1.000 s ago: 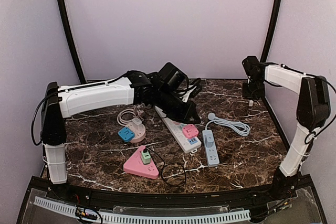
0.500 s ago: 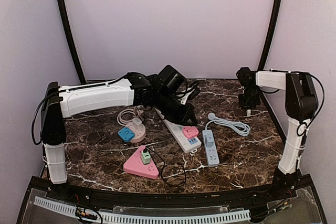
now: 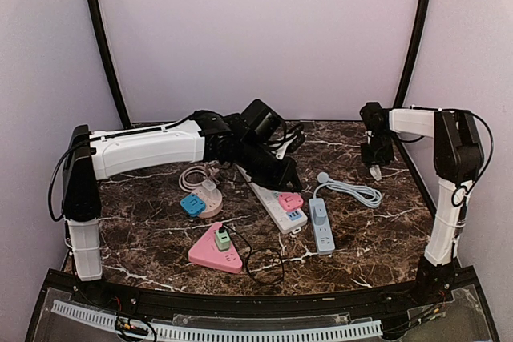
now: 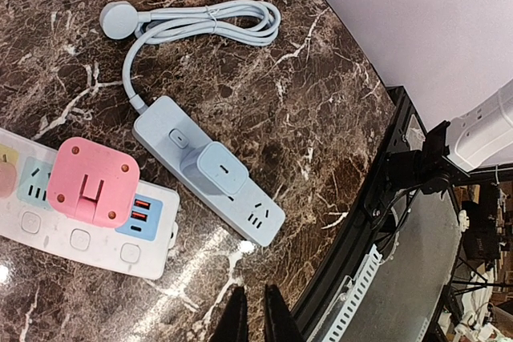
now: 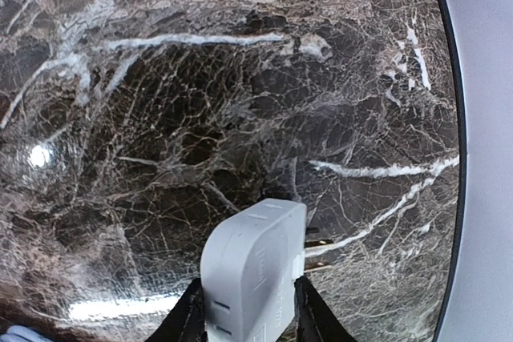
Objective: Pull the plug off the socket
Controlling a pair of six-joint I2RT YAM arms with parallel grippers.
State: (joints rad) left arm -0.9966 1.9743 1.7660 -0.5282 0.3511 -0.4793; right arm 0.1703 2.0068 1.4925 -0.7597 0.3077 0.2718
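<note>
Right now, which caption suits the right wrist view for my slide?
A white plug, prongs bare, released by the right claw on the dark marble table.

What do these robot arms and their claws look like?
The left arm and right arm are white tubes with black joints and bases, with thin black cables looping alongside. The left gripper and right gripper are black, each with two slim fingers.

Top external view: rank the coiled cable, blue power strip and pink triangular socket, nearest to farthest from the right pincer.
1. coiled cable, just beside the right pincer
2. blue power strip, mid-table
3. pink triangular socket, front, left of centre
</note>
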